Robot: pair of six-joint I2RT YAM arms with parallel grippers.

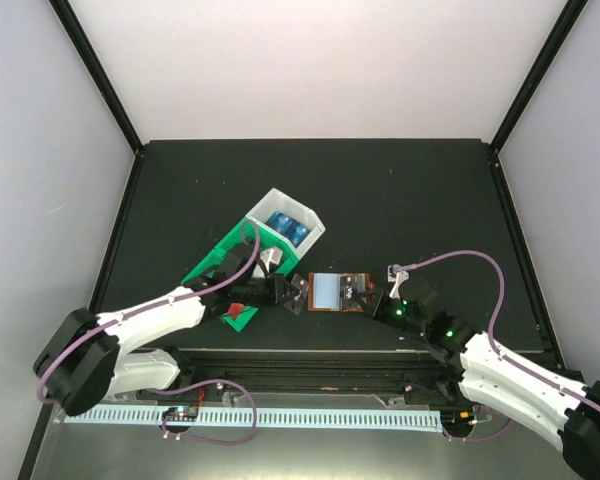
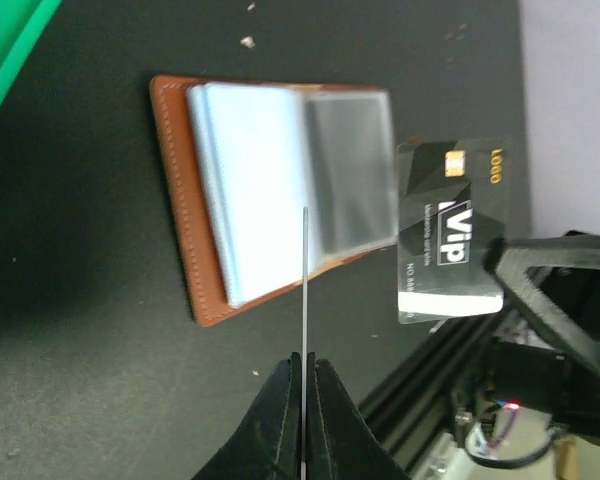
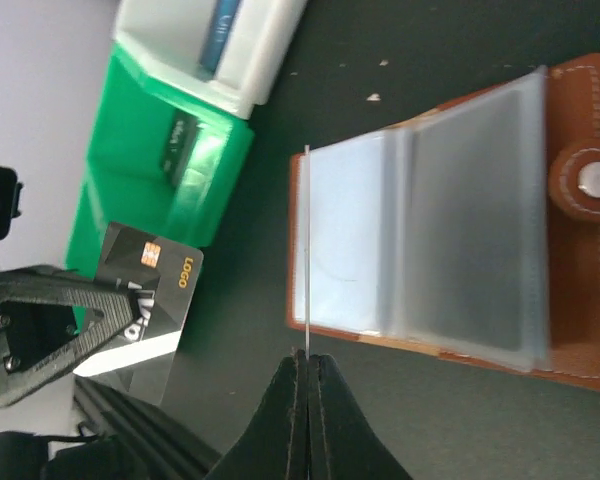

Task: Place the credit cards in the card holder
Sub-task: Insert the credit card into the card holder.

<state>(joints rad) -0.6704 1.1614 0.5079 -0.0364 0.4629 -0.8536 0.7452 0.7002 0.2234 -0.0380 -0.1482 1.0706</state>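
black card (image 2: pixel 458 230) reads "vip" and "logo".

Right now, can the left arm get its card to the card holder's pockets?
Probably yes: the card holder lies open, pockets up, with nothing between it and the black VIP card in the left gripper. The right gripper holds a second VIP card at the opposite side.

Black matte table (image 1: pixel 400 190), pretty bare. The brown card holder (image 1: pixel 332 292) lies flat and open near the middle, toward the near edge. The green-and-white tray (image 1: pixel 208 265) sits just left of it, angled away toward the far side.
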